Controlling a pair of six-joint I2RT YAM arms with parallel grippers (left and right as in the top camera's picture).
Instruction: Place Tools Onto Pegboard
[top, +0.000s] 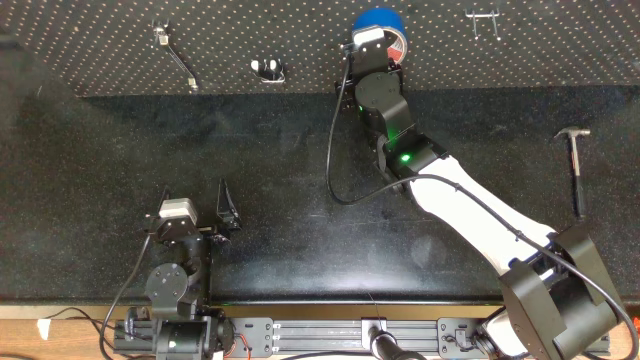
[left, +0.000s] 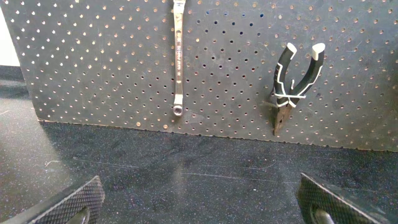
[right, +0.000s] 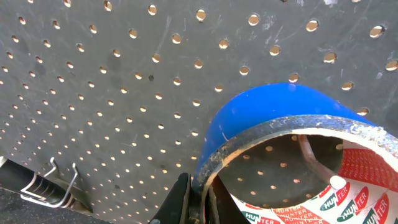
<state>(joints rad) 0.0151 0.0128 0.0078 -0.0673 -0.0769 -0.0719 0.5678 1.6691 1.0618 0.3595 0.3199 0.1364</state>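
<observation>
A blue tape roll (top: 381, 20) is held up against the pegboard (top: 300, 40), with my right gripper (top: 371, 42) shut on its rim. In the right wrist view the roll (right: 273, 118) is close up, my right gripper (right: 195, 198) pinches its dark edge, and a metal peg (right: 313, 157) shows inside the roll's hole. A wrench (top: 176, 55) and black-and-white pliers (top: 268, 69) hang on the board; the left wrist view shows the wrench (left: 178, 59) and pliers (left: 292, 81) too. A hammer (top: 575, 165) lies on the table at the right. My left gripper (top: 196, 203) rests open near its base.
A bare double wire hook (top: 483, 22) sticks out of the pegboard to the right of the roll. The black tabletop (top: 300, 180) stretches between the arms and the board.
</observation>
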